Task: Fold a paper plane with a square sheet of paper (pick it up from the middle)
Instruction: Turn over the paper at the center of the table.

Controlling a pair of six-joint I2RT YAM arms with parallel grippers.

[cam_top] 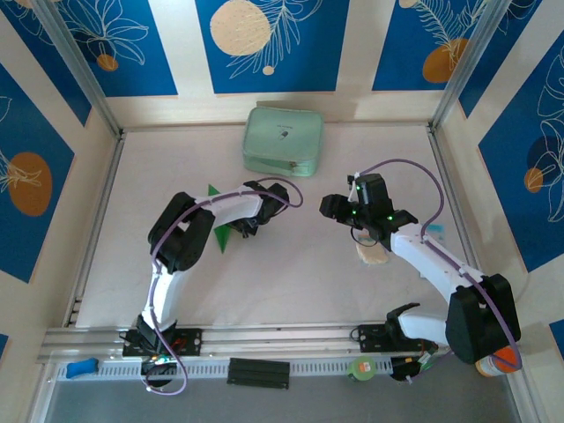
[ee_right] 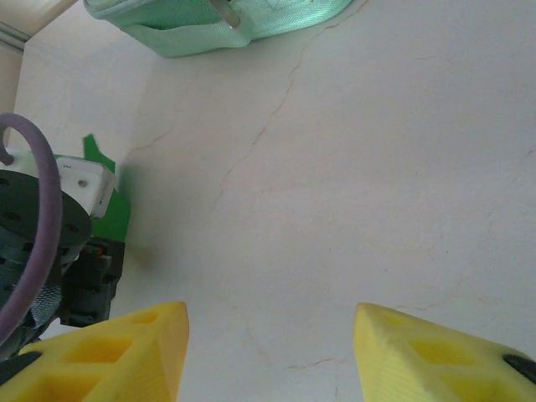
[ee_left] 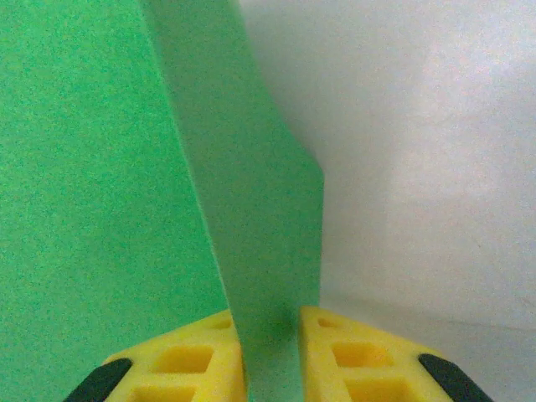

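The left claw (ee_left: 268,356) is part open around a raised fold of the paper (ee_left: 100,167), and the crease runs straight away from its fingers. From above, the paper (cam_top: 221,236) lies on the surface (cam_top: 300,282) just left of that claw, partly under the arm, its long axis running far to near. The right claw (ee_right: 268,335) is released, fingers spread, and stands well apart to the paper's right. The left arm is much the nearer, so the next crease probably depends on its hold.
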